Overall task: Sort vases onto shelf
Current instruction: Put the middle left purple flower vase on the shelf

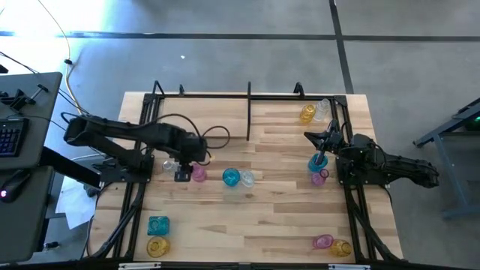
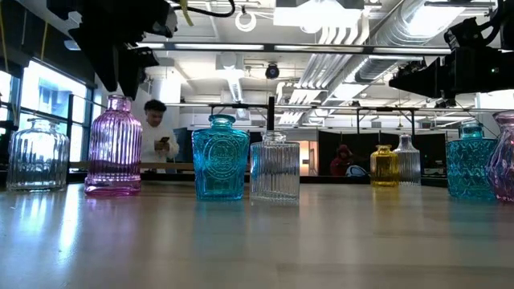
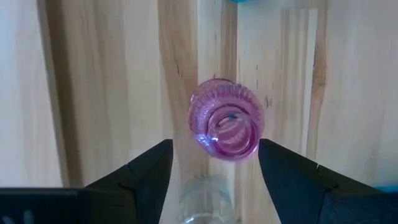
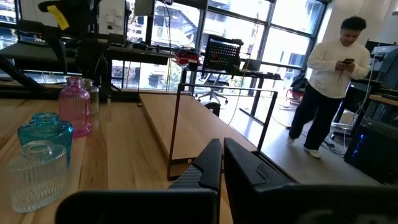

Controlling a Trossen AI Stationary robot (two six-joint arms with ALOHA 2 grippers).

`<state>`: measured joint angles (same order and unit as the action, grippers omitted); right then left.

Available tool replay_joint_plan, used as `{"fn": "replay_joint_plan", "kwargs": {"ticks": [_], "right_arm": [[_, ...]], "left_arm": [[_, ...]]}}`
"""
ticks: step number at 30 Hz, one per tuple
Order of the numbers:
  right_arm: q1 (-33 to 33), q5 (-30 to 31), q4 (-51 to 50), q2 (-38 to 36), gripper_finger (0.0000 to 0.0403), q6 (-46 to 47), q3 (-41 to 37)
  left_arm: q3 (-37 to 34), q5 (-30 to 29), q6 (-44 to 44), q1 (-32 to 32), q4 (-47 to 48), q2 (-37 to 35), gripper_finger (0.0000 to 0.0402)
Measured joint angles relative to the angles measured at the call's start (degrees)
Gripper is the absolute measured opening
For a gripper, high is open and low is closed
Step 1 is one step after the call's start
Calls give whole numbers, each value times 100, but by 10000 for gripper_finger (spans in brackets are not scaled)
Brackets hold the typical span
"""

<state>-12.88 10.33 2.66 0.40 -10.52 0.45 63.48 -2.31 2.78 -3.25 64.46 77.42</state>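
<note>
The left gripper hangs over a pink vase mid-counter, jaws wide, holding nothing; the right gripper waits shut; vases stand grouped outside the shelf frame; corner pairs seem left.

From my left wrist, the clear vase below my open fingers is a blur, cut by the frame. At table level, my left gripper is cropped at the top, and the pink vase at the table's right edge is cut off. The person's phone is too small to read.
</note>
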Motion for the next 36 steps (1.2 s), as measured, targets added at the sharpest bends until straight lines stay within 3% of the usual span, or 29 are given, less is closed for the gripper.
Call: {"fn": "replay_joint_plan", "kwargs": {"ticks": [17, 36], "right_arm": [[1, 2, 2, 0, 0, 0, 1], [0, 0, 2, 0, 0, 0, 0]], "left_arm": [[0, 41, 323, 2, -96, 554, 219], [99, 21, -93, 193, 660, 519, 7]]}}
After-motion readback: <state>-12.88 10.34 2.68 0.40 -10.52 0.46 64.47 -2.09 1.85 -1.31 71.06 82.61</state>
